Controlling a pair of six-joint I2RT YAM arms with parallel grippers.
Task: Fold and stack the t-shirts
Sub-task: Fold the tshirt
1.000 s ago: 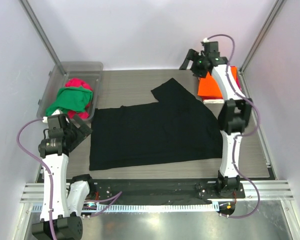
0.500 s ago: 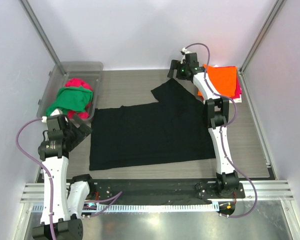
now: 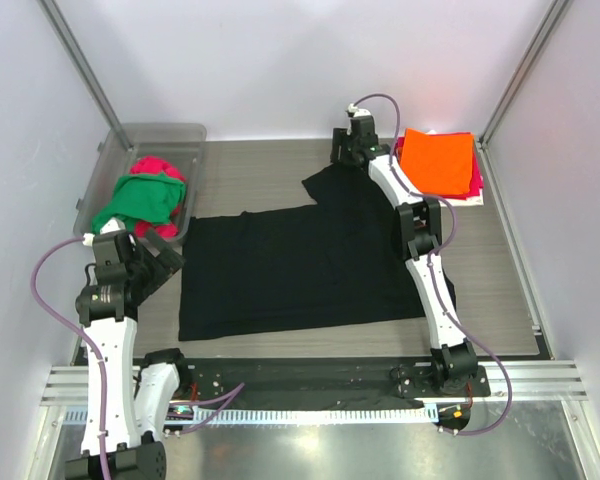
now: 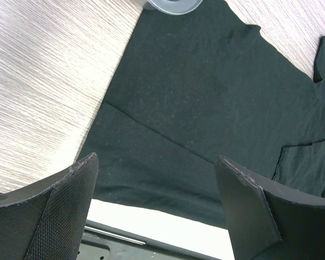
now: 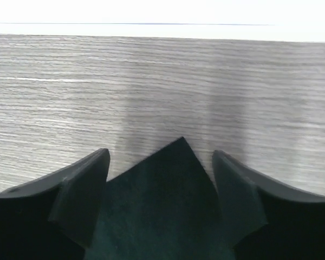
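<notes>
Right gripper (image 5: 160, 157): fingers apart, straddling sleeve corner (image 5: 180, 147) of black t-shirt (image 3: 300, 265), no clamp. Left gripper (image 4: 156, 160): fingers apart, above shirt's left edge. Shirt spread flat on table (image 3: 500, 295), centre, faint creases.

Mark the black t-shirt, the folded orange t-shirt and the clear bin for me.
black t-shirt (image 3: 300, 270), top external view, middle of its body
orange t-shirt (image 3: 438, 160), top external view, centre of folded top face
clear bin (image 3: 165, 133), top external view, far wall

shirt (image 3: 290, 270): matt black cloth | table (image 3: 250, 180): smooth wood-grain | bin (image 3: 170, 133): clear plastic | rail (image 3: 550, 380): brushed metal
</notes>
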